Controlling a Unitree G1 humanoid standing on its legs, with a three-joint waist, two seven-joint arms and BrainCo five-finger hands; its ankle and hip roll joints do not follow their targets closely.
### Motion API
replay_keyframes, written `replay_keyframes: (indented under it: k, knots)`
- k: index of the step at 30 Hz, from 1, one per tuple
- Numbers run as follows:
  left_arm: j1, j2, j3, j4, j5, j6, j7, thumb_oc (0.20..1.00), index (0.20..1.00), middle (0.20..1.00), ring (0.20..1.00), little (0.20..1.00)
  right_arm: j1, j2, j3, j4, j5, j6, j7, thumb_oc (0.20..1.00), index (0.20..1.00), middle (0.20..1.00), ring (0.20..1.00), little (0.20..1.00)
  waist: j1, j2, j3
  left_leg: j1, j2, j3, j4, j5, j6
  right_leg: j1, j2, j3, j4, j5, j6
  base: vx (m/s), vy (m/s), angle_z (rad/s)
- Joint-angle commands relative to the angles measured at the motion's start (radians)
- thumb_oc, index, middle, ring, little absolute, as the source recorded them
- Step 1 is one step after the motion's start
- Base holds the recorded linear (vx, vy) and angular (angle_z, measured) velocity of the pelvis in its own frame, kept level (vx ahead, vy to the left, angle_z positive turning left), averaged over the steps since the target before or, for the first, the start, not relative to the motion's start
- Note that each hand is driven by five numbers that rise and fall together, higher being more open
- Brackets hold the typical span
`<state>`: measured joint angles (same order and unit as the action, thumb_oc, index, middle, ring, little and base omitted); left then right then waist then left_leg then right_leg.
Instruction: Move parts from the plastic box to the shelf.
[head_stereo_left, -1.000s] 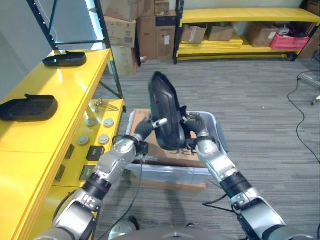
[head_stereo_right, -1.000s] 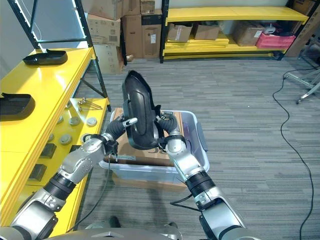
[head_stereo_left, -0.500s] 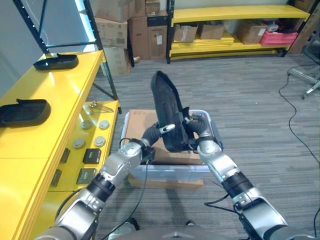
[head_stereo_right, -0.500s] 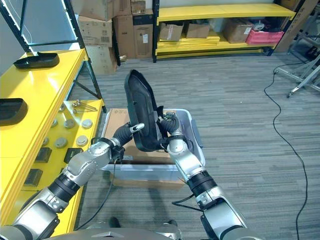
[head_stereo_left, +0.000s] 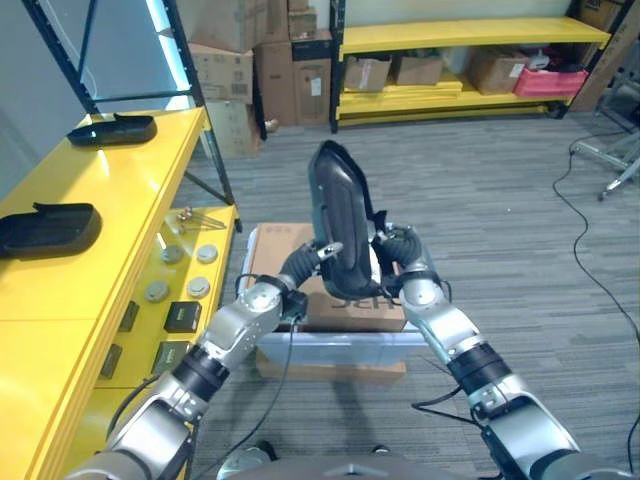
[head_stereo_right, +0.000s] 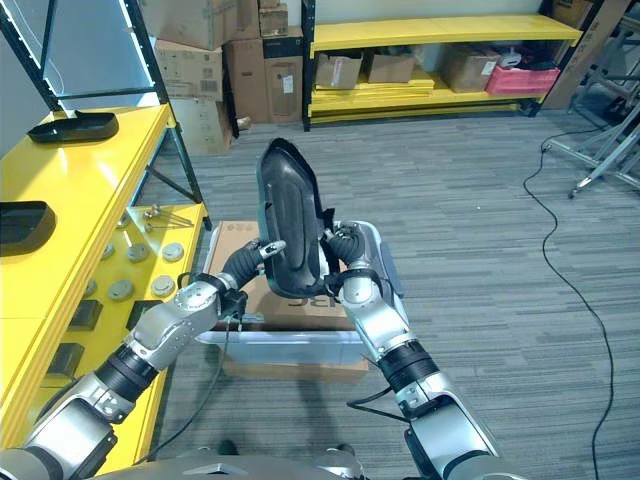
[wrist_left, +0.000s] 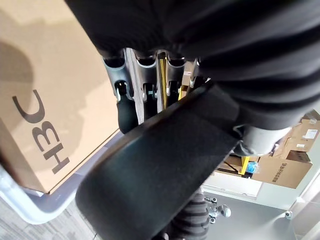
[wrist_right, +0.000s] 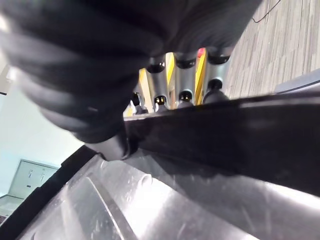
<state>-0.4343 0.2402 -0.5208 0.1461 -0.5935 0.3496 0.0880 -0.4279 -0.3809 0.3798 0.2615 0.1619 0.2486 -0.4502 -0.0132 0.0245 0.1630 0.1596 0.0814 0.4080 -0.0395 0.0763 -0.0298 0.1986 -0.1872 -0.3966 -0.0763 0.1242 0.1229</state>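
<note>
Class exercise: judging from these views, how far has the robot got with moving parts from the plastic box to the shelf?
Done: two black parts lie on the yellow shelf. In hand: the right hand holds a third black part upright above the plastic box, and the left hand is closing on it. Left: carrying it to the shelf and setting it down.

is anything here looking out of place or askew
Nothing stands out. The right hand clamps the black part, held upright above the plastic box, and the left hand is closing on it. Two similar parts lie flat on the yellow shelf, and nothing has spilled.
</note>
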Motion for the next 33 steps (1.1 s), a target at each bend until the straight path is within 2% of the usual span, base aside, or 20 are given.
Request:
replay_keyframes:
  k: [1, 7, 15, 16, 17, 18, 19, 28, 31, 33]
  knots:
    - [-0.155, -0.105, -0.072, 0.0, 0.019, -0.091, -0.028, 0.2, 0.2, 0.2, 0.2, 0.2, -0.152, 0.06, 0.033, -0.022, 0.028, -0.053, 0.0, 0.2, 0.2, 0.2, 0.2, 0.2, 0.028, 0.012, -0.036, 0.02, 0.048, -0.035, 0.007, -0.056, -0.043, -0.001, -0.04, -0.049, 0.024, -0.066, 0.085, -0.05, 0.0, -0.01]
    - [-0.155, -0.099, -0.068, -0.02, 0.027, -0.1, -0.014, 0.2, 0.2, 0.2, 0.2, 0.2, -0.149, 0.064, 0.032, -0.027, 0.04, -0.051, -0.011, 0.2, 0.2, 0.2, 0.2, 0.2, 0.03, 0.012, -0.036, 0.021, 0.046, -0.037, 0.007, -0.056, -0.042, 0.001, -0.04, -0.051, 0.023, -0.066, 0.084, -0.01, 0.0, 0.0]
    - [-0.148, -0.119, -0.068, -0.037, -0.036, -0.113, 0.02, 0.2, 0.2, 0.2, 0.2, 0.2, -0.145, 0.084, 0.025, -0.036, 0.09, -0.06, -0.009, 0.2, 0.2, 0.2, 0.2, 0.2, 0.029, 0.01, -0.036, 0.023, 0.047, -0.041, 0.004, -0.055, -0.043, 0.002, -0.038, -0.05, 0.023, -0.067, 0.083, 0.0, 0.0, 0.0]
    - [-0.148, -0.12, -0.068, -0.037, -0.037, -0.115, 0.023, 0.2, 0.2, 0.2, 0.2, 0.2, -0.146, 0.085, 0.025, -0.037, 0.095, -0.06, -0.008, 0.278, 0.278, 0.278, 0.278, 0.278, 0.029, 0.01, -0.036, 0.023, 0.047, -0.041, 0.004, -0.054, -0.043, 0.002, -0.038, -0.05, 0.024, -0.067, 0.083, 0.0, 0.0, 0.0]
    - [-0.146, -0.121, -0.069, -0.039, -0.039, -0.117, 0.031, 0.2, 0.2, 0.2, 0.2, 0.2, -0.146, 0.088, 0.025, -0.038, 0.105, -0.06, -0.008, 0.809, 0.809, 0.809, 0.809, 0.809, 0.029, 0.009, -0.035, 0.023, 0.047, -0.041, 0.005, -0.054, -0.043, 0.002, -0.038, -0.05, 0.024, -0.067, 0.082, 0.04, -0.001, 0.01]
    - [-0.147, -0.124, -0.069, -0.037, -0.038, -0.121, 0.038, 0.2, 0.2, 0.2, 0.2, 0.2, -0.142, 0.092, 0.026, -0.045, 0.112, -0.055, -0.003, 1.0, 1.0, 1.0, 1.0, 1.0, 0.029, 0.011, -0.035, 0.031, 0.048, -0.048, 0.004, -0.065, -0.05, 0.01, -0.037, -0.043, 0.025, -0.077, 0.09, 0.0, 0.0, 0.0]
    - [-0.148, -0.125, -0.066, -0.034, -0.034, -0.133, 0.045, 0.2, 0.2, 0.2, 0.2, 0.2, -0.147, 0.099, 0.026, -0.044, 0.13, -0.053, 0.002, 1.0, 1.0, 1.0, 1.0, 1.0, 0.03, 0.009, -0.034, 0.023, 0.047, -0.041, 0.006, -0.056, -0.042, 0.003, -0.038, -0.05, 0.024, -0.069, 0.081, 0.0, 0.0, 0.0]
    - [-0.143, -0.115, -0.029, -0.062, -0.004, -0.176, 0.124, 0.2, 0.2, 0.2, 0.2, 0.2, -0.131, 0.118, 0.017, -0.059, 0.235, -0.046, -0.008, 1.0, 1.0, 1.0, 1.0, 1.0, 0.037, 0.007, -0.034, 0.034, 0.048, -0.052, 0.005, -0.066, -0.05, 0.017, -0.036, -0.051, 0.023, -0.079, 0.088, 0.01, 0.0, 0.0]
    - [-0.134, -0.088, 0.037, -0.074, 0.023, -0.249, 0.21, 0.2, 0.2, 0.2, 0.2, 0.2, -0.1, 0.124, -0.007, -0.072, 0.256, -0.05, -0.023, 1.0, 1.0, 1.0, 1.0, 1.0, 0.043, 0.004, -0.038, 0.035, 0.048, -0.052, 0.001, -0.065, -0.05, 0.019, -0.035, -0.055, 0.018, -0.079, 0.087, 0.0, 0.0, 0.0]
    - [-0.126, -0.072, 0.071, -0.08, 0.044, -0.273, 0.23, 0.2, 0.2, 0.2, 0.2, 0.2, -0.086, 0.122, -0.016, -0.069, 0.26, -0.048, -0.049, 1.0, 1.0, 1.0, 1.0, 1.0, 0.046, 0.004, -0.04, 0.034, 0.048, -0.053, 0.001, -0.064, -0.05, 0.02, -0.035, -0.058, 0.016, -0.079, 0.087, 0.0, 0.0, 0.0]
